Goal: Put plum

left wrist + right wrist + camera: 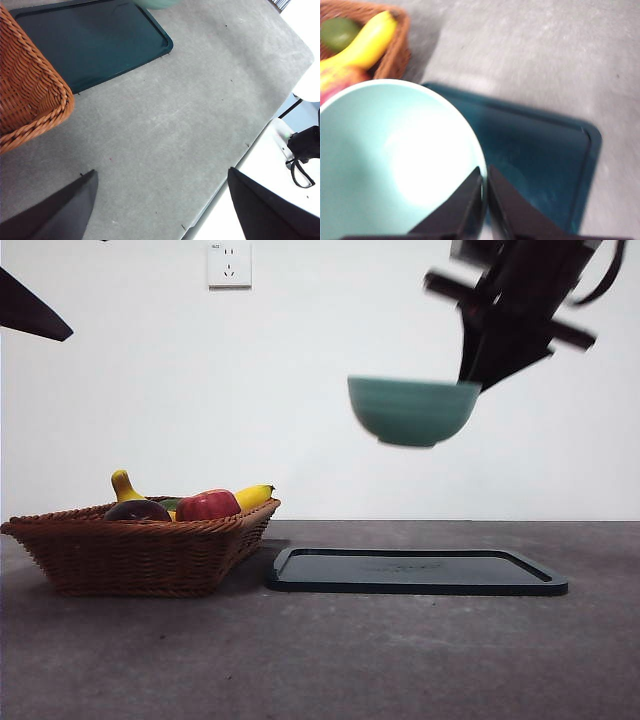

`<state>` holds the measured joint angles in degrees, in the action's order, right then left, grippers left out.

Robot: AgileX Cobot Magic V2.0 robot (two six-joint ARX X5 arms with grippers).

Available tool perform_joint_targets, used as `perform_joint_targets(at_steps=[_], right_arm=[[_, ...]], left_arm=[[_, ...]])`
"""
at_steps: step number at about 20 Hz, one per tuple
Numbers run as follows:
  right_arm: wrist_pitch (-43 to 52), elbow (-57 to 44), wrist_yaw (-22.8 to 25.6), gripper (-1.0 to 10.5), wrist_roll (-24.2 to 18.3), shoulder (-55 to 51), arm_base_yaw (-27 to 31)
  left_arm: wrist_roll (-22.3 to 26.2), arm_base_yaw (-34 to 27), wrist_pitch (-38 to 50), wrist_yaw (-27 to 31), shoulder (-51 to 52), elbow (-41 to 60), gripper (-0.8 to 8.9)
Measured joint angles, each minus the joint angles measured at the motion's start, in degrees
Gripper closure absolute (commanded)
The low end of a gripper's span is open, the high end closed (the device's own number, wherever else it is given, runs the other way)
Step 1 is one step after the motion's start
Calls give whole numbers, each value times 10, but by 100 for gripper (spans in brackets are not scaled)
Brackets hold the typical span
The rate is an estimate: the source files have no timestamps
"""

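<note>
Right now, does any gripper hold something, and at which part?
The right gripper holds the green bowl by its rim, in the air above the dark tray. The left gripper is open and holds nothing.

The basket [140,555] stands on the table [400,660], left of the tray [415,572] and just beside it. The plum [137,510], apple [207,505] and banana [252,496] lie in the basket. The bowl [412,410] hangs above the tray, gripped at its rim by the right gripper [485,195].
</note>
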<state>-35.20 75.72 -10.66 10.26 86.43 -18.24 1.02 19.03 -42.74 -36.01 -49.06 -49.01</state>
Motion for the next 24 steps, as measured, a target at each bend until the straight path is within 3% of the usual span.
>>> perform_joint_targets(at_steps=[5, 11, 19, 24], right_arm=[[-108, 0, 0, 936, -28, -103, -28], [-108, -94, 2, 936, -30, -192, -76], [37, -292, 2, 936, -2, -206, -134], [103, -342, 22, 936, 20, -151, -156]], left_arm=[[0, 0, 0, 0, 0, 0, 408], [0, 0, 0, 0, 0, 0, 408], [0, 0, 0, 0, 0, 0, 408], [0, 0, 0, 0, 0, 0, 408]])
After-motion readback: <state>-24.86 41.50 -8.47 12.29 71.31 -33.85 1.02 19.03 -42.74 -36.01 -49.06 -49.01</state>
